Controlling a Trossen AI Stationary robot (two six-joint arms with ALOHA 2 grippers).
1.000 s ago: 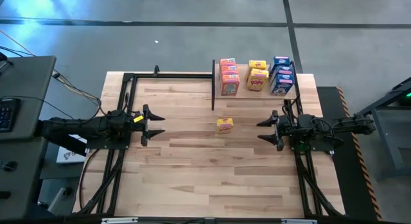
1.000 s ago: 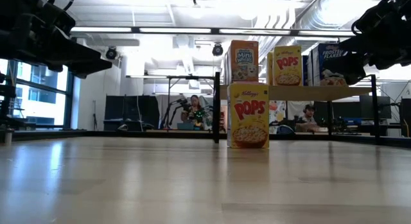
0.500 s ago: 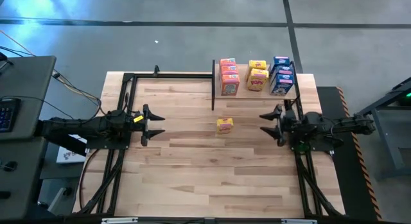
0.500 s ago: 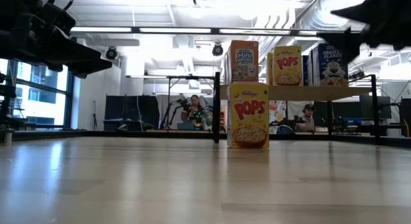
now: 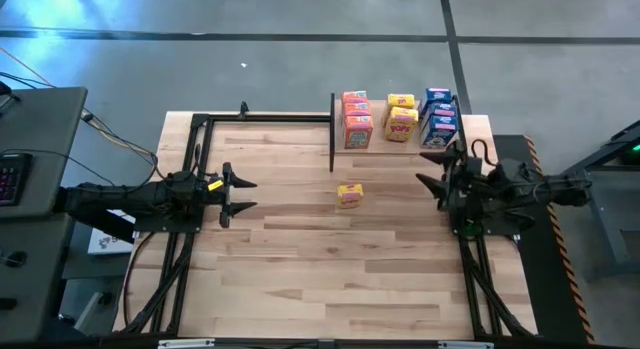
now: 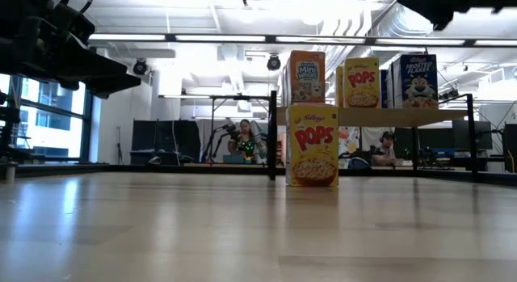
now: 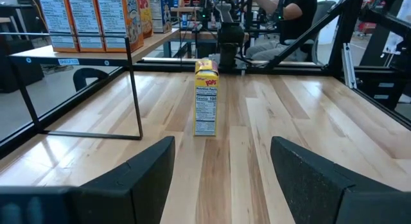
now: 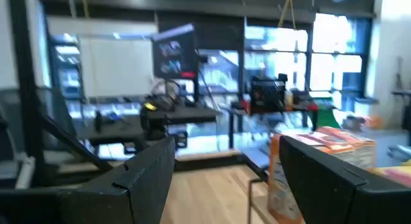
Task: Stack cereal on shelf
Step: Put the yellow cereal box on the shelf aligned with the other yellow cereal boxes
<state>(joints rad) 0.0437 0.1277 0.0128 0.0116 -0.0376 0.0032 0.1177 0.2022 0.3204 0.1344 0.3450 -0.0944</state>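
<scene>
Flatly laid in pale planks with a smooth, faintly glossy grain, the wooden surface (image 5: pixel 300 259) is edged by a thin black metal frame. One small yellow cardboard cereal box (image 5: pixel 350 196) stands upright on it near the middle, a slim rectangular carton with a bright printed front and a nutrition panel on its narrow side. Well behind it, the shelf (image 5: pixel 400 146), a light-wood board on thin black posts, carries the other boxes in rows: orange cartons (image 5: pixel 356 119) at one end, yellow ones (image 5: pixel 401 118) in the middle, blue ones (image 5: pixel 438 117) at the other end.

At the left edge of the surface, the left arm lies level, its claw (image 5: pixel 240 194) spread wide and pointing toward the lone box, well apart from it. Just beside the shelf's blue end, the right claw (image 5: pixel 440 167) is raised above the surface, angled toward the shelf, its dark fingers parted wide and holding nothing.
</scene>
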